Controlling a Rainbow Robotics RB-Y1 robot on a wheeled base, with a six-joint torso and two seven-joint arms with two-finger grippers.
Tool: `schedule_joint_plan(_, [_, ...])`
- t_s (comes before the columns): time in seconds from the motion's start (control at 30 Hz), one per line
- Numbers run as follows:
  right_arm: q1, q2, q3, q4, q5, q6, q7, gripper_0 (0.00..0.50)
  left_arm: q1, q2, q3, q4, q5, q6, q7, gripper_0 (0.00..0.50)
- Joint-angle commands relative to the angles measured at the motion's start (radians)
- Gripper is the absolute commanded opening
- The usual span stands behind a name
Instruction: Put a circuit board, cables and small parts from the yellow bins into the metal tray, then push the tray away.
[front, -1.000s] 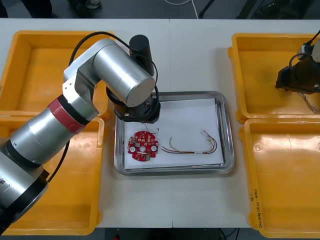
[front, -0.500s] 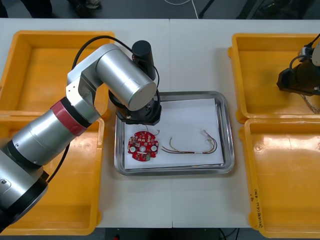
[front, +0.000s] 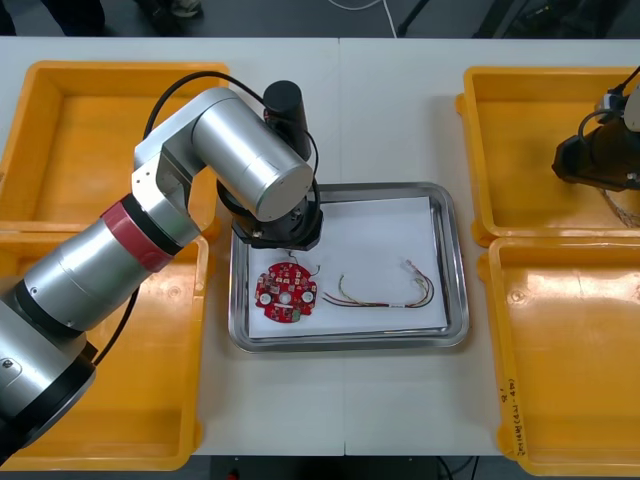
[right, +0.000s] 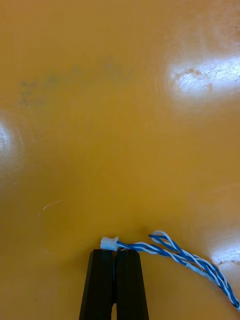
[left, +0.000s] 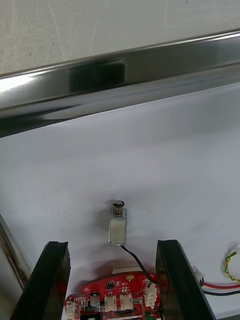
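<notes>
Pinching the twisted blue and white cable (right: 185, 257) just behind its small white connector (right: 108, 243), the right jaws are pressed almost together above the bare floor of a yellow plastic bin (front: 520, 150), and the rest of the cable trails loose off to one side of them. It looks light and limp, so it will probably sag and swing when carried. The stiffer connector end seems the sound place to grip, though so thin a bite could slip. The left jaws stand spread over the shiny metal tray (front: 455, 270) with its white liner. A small metal part (left: 118, 227) on a black lead lies between the fingers (left: 50, 280), the round red circuit board (front: 285, 293) just beside them, and a thin red and yellow cable (front: 385, 292) lies farther off, toward the right jaws.
</notes>
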Motion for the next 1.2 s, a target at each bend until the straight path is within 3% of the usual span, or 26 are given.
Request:
schedule_joint_plan(0.03, [0.009,0.004,0.018,-0.04,-0.023,-0.007,-0.048,0.0,-0.053,0.033,0.012,-0.008,0.029,-0.013,0.03,0.5])
schedule_joint_plan(0.17, [0.004,0.01,0.019,-0.043,-0.043,-0.007,-0.065,0.0,-0.054,0.05,0.081,-0.025,0.076,0.004,0.019,0.5])
schedule_joint_plan(0.43, [-0.037,0.021,0.024,-0.043,-0.109,0.038,-0.097,0.0,-0.086,0.079,0.147,-0.08,0.073,0.139,0.002,0.5])
schedule_joint_plan(0.8, [-0.126,-0.007,0.091,-0.043,-0.061,0.187,-0.103,0.0,-0.092,0.142,0.279,-0.138,0.076,0.291,-0.047,0.5])
schedule_joint_plan(1.2, [-0.166,0.019,0.15,-0.043,-0.038,0.216,-0.132,0.0,-0.091,0.208,0.34,-0.131,0.069,0.311,-0.105,0.5])
